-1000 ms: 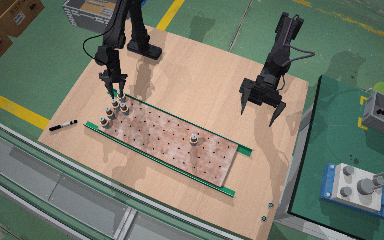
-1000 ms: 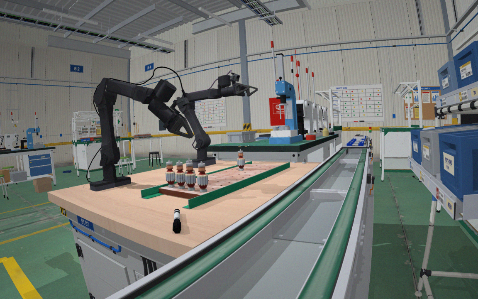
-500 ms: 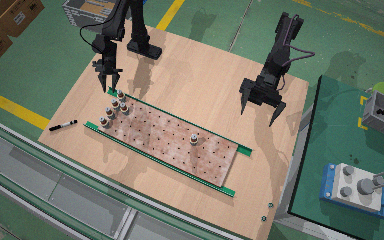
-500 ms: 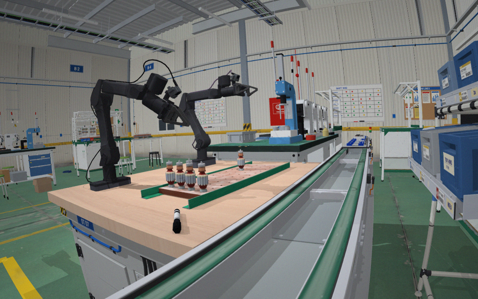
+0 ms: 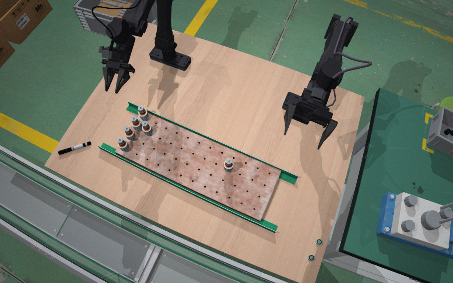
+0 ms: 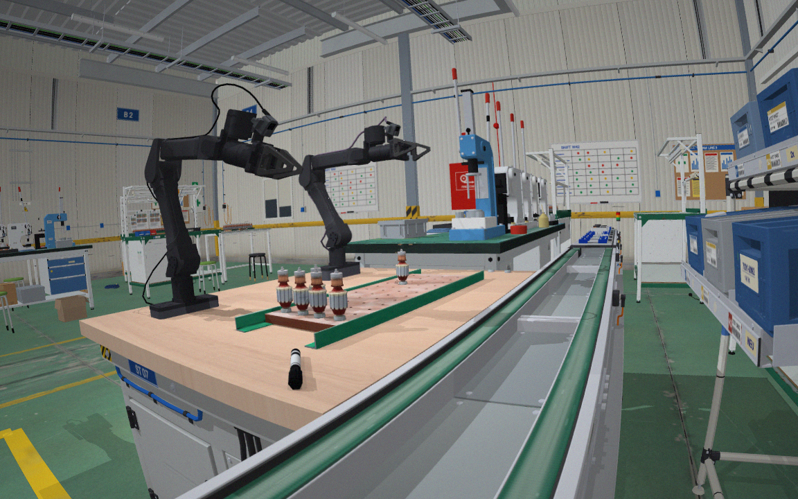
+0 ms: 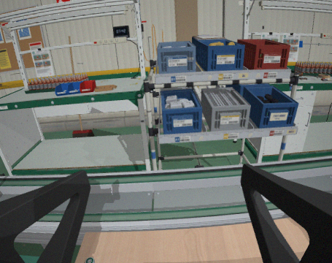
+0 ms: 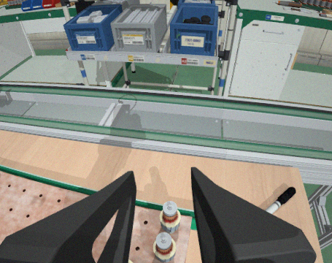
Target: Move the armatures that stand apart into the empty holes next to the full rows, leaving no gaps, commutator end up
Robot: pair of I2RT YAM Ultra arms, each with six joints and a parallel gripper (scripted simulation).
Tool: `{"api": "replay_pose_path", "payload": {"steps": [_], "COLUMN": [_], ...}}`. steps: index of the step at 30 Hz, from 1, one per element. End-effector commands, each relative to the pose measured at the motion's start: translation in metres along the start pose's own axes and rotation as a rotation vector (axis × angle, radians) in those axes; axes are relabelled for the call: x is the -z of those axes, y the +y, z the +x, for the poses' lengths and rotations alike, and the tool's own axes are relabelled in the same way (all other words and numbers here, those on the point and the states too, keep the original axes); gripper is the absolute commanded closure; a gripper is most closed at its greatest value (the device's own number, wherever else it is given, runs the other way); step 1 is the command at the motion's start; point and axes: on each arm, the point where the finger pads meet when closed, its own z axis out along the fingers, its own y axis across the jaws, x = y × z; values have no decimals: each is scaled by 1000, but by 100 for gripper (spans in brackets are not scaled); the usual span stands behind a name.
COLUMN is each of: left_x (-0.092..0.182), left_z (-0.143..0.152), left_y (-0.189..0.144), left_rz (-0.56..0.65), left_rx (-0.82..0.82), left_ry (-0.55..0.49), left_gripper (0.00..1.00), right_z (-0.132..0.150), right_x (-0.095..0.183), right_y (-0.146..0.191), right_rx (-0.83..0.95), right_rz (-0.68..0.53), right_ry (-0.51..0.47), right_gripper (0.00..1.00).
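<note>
Nearest the exterior camera, the marker [image 5: 74, 147] [image 6: 294, 369] [image 8: 282, 200] lies on the wooden table [image 5: 221, 70] [image 6: 204, 335] [image 8: 224, 175], and just past it comes the board [image 5: 203, 175] [image 6: 303, 321] [image 8: 45, 215], flanked by 2 green rails [image 5: 186, 194] [image 6: 402, 307] [image 8: 71, 188]. And there's the full row, 4 armatures [image 5: 129, 133] [image 6: 318, 297] [image 8: 169, 217] upright, commutator ends up! A 5th armature [image 5: 146, 127] stands beside them in row 2. Over by that end, the right gripper [image 5: 111, 92] [image 6: 298, 167] [image 8: 163, 177] hangs above the table, jaws parted partway, nothing grasped. Farther along, 1 lone armature [image 5: 228, 164] [image 6: 402, 269] stands upright, well apart, with empty holes between. Beyond, the left gripper [image 5: 301, 141] [image 6: 427, 148] [image 7: 163, 176] hovers wide open, empty. Farther back stands the blue press [image 5: 421, 219] [image 6: 485, 173].
</note>
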Motion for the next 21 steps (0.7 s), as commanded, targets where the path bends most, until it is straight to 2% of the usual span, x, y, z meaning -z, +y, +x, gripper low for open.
{"api": "replay_pose_path", "payload": {"steps": [1,6,8,16,21], "left_x": [1,1,1,1,1], "left_z": [-17,-17,-17,-17,-17], "left_y": [-4,-4,-4,-4,-4], "left_rz": [15,15,15,15,15], "left_rx": [-3,-3,-3,-3,-3], "left_ry": [-28,-28,-28,-28,-28], "left_gripper": [0,0,0,0,0], "right_z": [-35,-58,-58,-90,-87], "right_x": [22,47,47,86,86], "right_y": [-24,-41,-41,-60,-60], "right_rx": [-38,-72,-72,-110,-104], "right_rz": [91,156,156,232,232], "right_ry": [-140,-245,-245,-390,-374], "right_gripper": [63,63,63,63,63]}}
